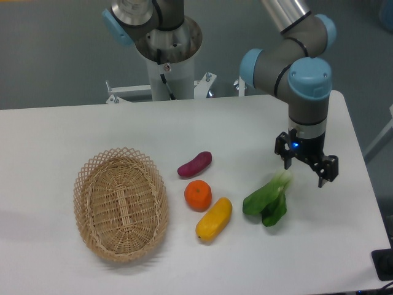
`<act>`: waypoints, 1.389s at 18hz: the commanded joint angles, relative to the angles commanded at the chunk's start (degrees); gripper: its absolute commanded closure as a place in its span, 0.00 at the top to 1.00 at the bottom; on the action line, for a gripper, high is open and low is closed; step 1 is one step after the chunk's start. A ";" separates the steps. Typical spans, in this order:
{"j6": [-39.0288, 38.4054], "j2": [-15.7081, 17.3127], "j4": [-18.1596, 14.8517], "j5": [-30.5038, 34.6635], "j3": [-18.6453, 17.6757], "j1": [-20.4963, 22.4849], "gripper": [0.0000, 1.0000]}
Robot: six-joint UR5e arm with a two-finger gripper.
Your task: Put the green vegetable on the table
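Your gripper (pixel 305 170) hangs over the right part of the table (pixel 73 129) with its two fingers spread apart and nothing between them, just to the right of the green vegetable's pale stalk end. The green vegetable (pixel 268 200) lies flat on the white tabletop, free of the fingers, with its dark leaves pointing toward the near left. To its left you have the yellow fruit (pixel 214 219), then the orange (pixel 198 194) and the purple sweet potato (pixel 194 164) beyond it, and the wicker basket (pixel 121 203) sits well apart on the left side.
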 joint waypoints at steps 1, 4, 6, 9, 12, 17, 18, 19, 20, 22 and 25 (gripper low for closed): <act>0.44 0.44 -2.55 0.00 1.23 0.35 1.00; 3.94 1.85 -9.32 -0.35 2.65 2.63 1.00; 7.81 3.34 -11.09 -0.44 2.56 4.21 1.00; 10.46 4.04 -13.38 -0.53 2.56 5.88 1.00; 11.34 4.66 -13.56 -1.67 2.47 6.68 1.00; 11.34 5.01 -13.56 -1.76 2.30 6.95 1.00; 11.34 5.01 -13.56 -1.76 2.30 6.95 1.00; 11.34 5.01 -13.56 -1.76 2.30 6.95 1.00; 11.34 5.01 -13.56 -1.76 2.30 6.95 1.00; 11.17 5.01 -13.47 -1.76 2.30 6.86 1.00; 10.82 5.10 -13.47 -1.85 2.30 6.77 1.00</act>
